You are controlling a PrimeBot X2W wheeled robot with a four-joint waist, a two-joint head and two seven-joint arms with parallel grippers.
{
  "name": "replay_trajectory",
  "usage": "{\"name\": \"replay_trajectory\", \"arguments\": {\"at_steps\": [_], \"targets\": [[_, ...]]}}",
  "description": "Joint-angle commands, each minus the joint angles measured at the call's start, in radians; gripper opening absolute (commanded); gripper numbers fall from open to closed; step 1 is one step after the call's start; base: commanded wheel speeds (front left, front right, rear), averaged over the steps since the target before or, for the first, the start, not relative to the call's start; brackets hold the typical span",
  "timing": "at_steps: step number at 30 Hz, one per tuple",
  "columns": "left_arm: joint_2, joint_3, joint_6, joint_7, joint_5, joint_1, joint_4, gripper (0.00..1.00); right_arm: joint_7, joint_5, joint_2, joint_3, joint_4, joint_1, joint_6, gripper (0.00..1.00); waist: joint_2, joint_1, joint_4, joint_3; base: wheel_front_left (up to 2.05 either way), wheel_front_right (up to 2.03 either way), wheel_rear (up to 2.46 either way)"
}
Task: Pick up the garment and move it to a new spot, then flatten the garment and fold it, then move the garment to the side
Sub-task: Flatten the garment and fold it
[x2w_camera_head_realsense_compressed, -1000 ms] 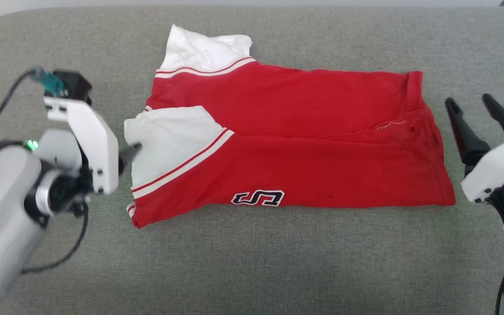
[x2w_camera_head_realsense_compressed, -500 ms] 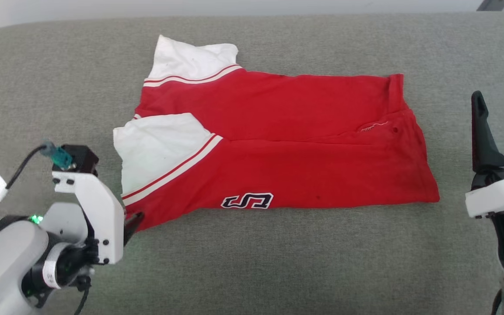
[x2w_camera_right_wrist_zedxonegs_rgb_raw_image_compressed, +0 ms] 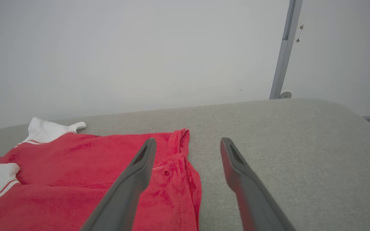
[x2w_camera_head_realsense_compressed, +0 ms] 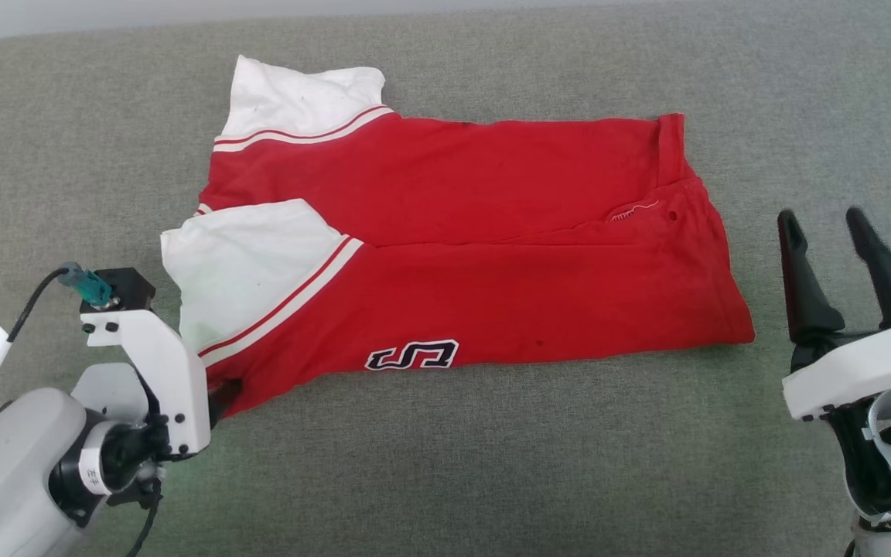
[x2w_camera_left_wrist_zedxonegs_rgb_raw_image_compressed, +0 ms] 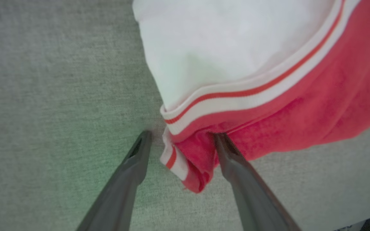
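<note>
1 garment (x2w_camera_head_realsense_compressed: pixel 453 255), left gripper (x2w_camera_left_wrist_zedxonegs_rgb_raw_image_compressed: pixel 181 134), right gripper (x2w_camera_head_realsense_compressed: pixel 819 215), seemingly spread

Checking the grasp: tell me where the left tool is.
Lower left in the head view, the left tool straddles the garment's near-left corner on the grey cushion, fingers apart.

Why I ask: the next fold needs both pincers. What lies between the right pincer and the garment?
Nothing visible does. The right pincer hangs open over the grey cushion, beside the garment and just off its hem edge. The left pincer is open around the near sleeve corner.
</note>
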Motion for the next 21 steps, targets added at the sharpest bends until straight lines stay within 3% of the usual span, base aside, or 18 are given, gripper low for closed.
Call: {"name": "replay_trajectory", "arguments": {"at_steps": [1, 3, 8, 21], "targets": [[-0.02, -0.01, -0.011, 0.005, -0.008, -0.002, 0.029, 1.0, 0.026, 0.012, 0.004, -0.001, 0.008, 0.009, 0.0, 1.0, -0.0001, 0.0, -0.003, 0.002, 0.0, 0.0, 0.0], [-0.035, -0.018, -0.03, 0.014, -0.015, -0.005, 0.056, 0.0, 0.084, 0.023, 0.002, 0.007, 0.022, 0.02, 0.0, 1.0, -0.0001, 0.0, -0.007, 0.006, 0.0, 0.0, 0.0], [-0.061, -0.025, -0.074, 0.01, -0.02, -0.022, 0.08, 0.0, 0.259, 0.051, -0.017, 0.013, 0.05, 0.026, 0.0, 1.0, -0.0001, 0.0, -0.001, 0.018, 0.0, 0.0, 0.0], [-0.118, -0.052, -0.107, 0.007, 0.01, -0.073, 0.082, 0.0, 0.588, 0.073, -0.061, 0.036, 0.196, -0.054, 0.0, 1.0, -0.0001, 0.0, 0.055, 0.051, 0.0, 0.0, 0.0]]}}
